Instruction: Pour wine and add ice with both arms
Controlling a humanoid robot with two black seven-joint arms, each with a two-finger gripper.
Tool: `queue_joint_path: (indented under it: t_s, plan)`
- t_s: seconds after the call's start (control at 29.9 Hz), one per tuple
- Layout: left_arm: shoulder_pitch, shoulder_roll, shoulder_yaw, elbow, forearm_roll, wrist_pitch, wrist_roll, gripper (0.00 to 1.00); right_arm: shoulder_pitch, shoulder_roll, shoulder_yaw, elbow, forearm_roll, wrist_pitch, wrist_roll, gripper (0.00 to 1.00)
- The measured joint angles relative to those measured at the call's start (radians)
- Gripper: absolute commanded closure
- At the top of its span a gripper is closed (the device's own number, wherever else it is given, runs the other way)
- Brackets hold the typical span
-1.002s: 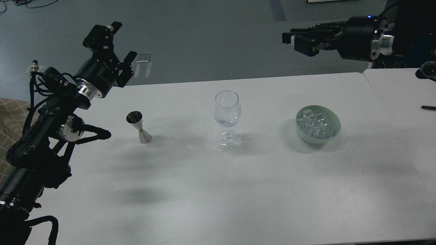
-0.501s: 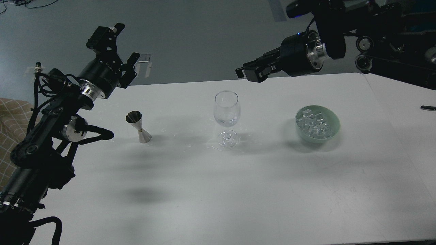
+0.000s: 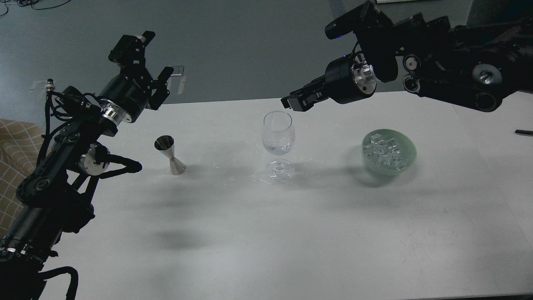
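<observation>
A clear stemmed glass (image 3: 278,132) stands mid-table with a little clear wine (image 3: 276,147) in its bowl. A steel jigger (image 3: 170,155) stands upright to its left. A pale green bowl (image 3: 412,155) to the right holds a heap of clear ice cubes (image 3: 384,152). My left gripper (image 3: 150,58) is open and empty, raised beyond the table's far left edge, behind the jigger. My right gripper (image 3: 292,103) hovers just above and to the right of the glass rim. Its fingers look dark and close together, and I cannot see anything between them.
The white table (image 3: 266,233) has small wet spots around the glass foot. A second white table (image 3: 487,121) adjoins on the right with a black pen (image 3: 524,132) on it. The right arm's thick links (image 3: 449,83) hang above the far right corner.
My right arm has swung left from the far right and come down, bringing its gripper close above the glass rim. My left gripper has shifted only slightly.
</observation>
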Motion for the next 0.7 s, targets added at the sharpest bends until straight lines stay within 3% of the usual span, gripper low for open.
queue_joint_path:
  t_s: [0.23,0.47,0.7]
  plan:
    - [0.002,-0.004,0.000,0.000,0.000,0.001,0.000,0.02,-0.008,0.034,-0.001,-0.004,0.003,0.003,0.000,0.78]
    - [0.009,-0.004,0.000,0.000,0.001,0.001,0.000,0.02,-0.011,0.058,-0.001,-0.005,0.008,0.001,-0.003,0.60]
    - [0.009,-0.003,0.000,0.000,0.000,0.001,0.000,0.02,-0.011,0.076,-0.002,-0.018,0.008,-0.012,-0.008,0.54]
